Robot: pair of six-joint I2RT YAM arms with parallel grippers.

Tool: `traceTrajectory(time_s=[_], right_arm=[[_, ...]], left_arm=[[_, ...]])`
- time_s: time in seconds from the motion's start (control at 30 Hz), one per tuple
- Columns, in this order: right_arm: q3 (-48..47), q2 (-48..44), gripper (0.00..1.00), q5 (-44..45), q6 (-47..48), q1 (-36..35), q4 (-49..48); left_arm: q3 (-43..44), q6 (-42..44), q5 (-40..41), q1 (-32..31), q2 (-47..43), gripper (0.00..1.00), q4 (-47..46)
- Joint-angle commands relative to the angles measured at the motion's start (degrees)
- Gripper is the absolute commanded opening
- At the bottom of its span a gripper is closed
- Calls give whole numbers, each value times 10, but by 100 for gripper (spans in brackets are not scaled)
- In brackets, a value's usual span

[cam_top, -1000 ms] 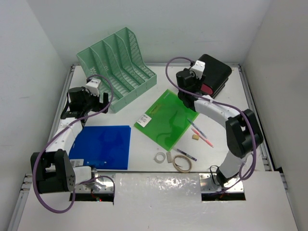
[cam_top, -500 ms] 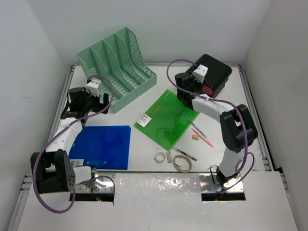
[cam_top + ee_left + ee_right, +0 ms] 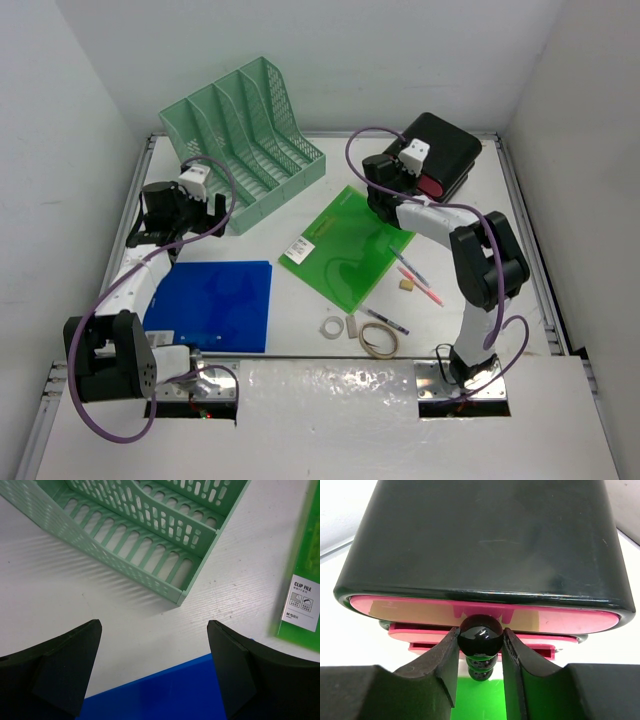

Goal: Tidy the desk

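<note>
The white tabletop (image 3: 298, 318) fills the walled bay and looks longer side to side, with rails along its edges. Over its left side the left gripper (image 3: 154, 640) hangs tipped downward, jaws wide, between the blue folder (image 3: 165, 692) and a corner of the mint-green file rack (image 3: 150, 540). Farther back the right arm stretches over the green clip file (image 3: 350, 245). Only its wrist camera shows the right gripper (image 3: 480, 632), jaws pinching the black ball knob (image 3: 480, 639) on the black drawer box (image 3: 485, 535).

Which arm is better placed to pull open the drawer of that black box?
Right. The right claw grips the black knob on the pink drawer front. The left claw hangs open across the desk, over the blue folder edge by the green rack.
</note>
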State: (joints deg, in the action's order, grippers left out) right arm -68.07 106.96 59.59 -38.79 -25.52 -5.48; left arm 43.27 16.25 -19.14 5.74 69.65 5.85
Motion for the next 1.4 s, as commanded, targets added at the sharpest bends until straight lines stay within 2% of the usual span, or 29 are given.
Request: traceTrajectory(time_s=[0.0, 0.1, 0.43, 0.53, 0.83, 1.03, 1.37], right_arm=[[-9, -10, 31, 18, 17, 4, -29], [-20, -9, 41, 18, 30, 3, -24], [-14, -18, 43, 15, 59, 4, -51], [-17, -19, 36, 11, 70, 3, -55], [3, -28, 1, 7, 57, 0, -61], [14, -39, 0, 33, 64, -43, -61], [98, -77, 0, 57, 38, -107, -76]], left_arm=[[20, 5, -3, 2, -8, 85, -13], [21, 6, -3, 2, -7, 85, -13], [21, 6, -6, 2, -7, 85, -11], [21, 7, -6, 2, -7, 85, -11], [20, 11, -7, 2, -6, 85, -10], [20, 8, -13, 2, -7, 85, -8], [20, 4, -20, 2, -7, 85, -7]])
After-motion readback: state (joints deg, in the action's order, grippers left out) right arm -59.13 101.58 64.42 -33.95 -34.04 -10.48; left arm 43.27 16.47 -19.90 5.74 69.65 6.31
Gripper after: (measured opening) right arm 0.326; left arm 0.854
